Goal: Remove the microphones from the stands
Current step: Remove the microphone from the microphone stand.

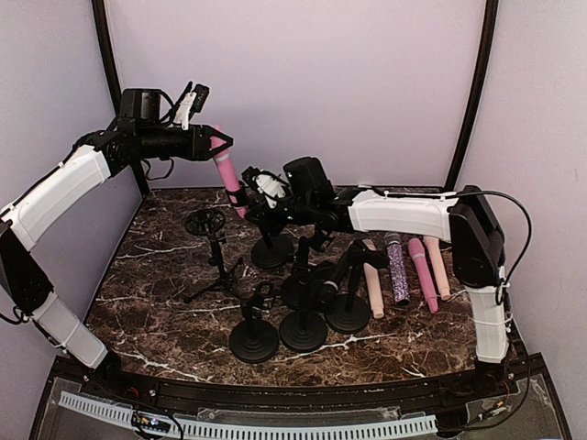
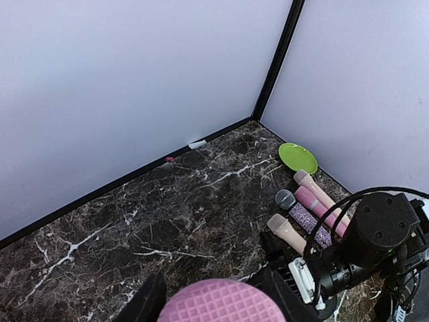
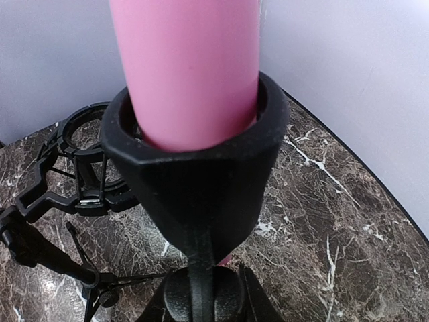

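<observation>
A pink microphone (image 1: 223,170) stands tilted in the black clip of a stand (image 1: 272,249) near the back of the table. My left gripper (image 1: 218,143) is shut on its upper end. In the left wrist view the pink mesh head (image 2: 221,303) fills the space between the black fingers (image 2: 145,303). My right gripper (image 1: 255,216) is shut on the stand just below the clip. In the right wrist view the pink body (image 3: 191,67) sits inside the cup-shaped clip (image 3: 201,174), and my right gripper (image 3: 204,295) holds the round joint under it.
Three round-base stands (image 1: 254,337) (image 1: 304,328) (image 1: 348,312) stand in front. A tripod with a ring mount (image 1: 209,225) is to the left. Several loose microphones (image 1: 399,270) lie at the right, and a green plate (image 2: 297,158) sits in the far corner. Walls close in all round.
</observation>
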### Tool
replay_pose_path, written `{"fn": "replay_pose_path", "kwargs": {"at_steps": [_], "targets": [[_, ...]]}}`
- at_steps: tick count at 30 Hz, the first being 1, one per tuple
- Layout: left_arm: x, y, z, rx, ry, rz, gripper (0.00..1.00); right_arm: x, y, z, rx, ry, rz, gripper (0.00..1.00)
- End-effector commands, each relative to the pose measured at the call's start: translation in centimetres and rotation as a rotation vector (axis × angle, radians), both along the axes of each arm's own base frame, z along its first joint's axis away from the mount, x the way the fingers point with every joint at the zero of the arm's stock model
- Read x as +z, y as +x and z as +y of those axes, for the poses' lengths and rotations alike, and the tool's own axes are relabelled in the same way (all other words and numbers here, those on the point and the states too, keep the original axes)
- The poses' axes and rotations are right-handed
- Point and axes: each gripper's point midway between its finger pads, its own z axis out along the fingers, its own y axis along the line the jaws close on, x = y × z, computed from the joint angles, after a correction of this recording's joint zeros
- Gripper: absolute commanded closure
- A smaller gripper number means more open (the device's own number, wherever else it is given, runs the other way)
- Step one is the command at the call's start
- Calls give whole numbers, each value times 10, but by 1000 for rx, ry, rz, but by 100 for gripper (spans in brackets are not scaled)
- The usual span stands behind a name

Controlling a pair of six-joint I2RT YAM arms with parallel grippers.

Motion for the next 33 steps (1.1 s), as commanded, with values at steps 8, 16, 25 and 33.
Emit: {"fn": "replay_pose_path", "kwargs": {"at_steps": [8, 16, 25, 33], "targets": [[153, -25, 29, 48, -165, -431, 100, -120, -11, -47, -66, -326, 216, 100], [157, -26, 31, 53, -165, -444, 100, -122, -11, -46, -64, -325, 216, 100], [165, -28, 33, 58, -168, -465, 100, -126, -11, -46, -66, -331, 223, 100], [159, -27, 37, 79, -146, -462, 100, -113, -8, -40, -71, -269, 214, 100]]}}
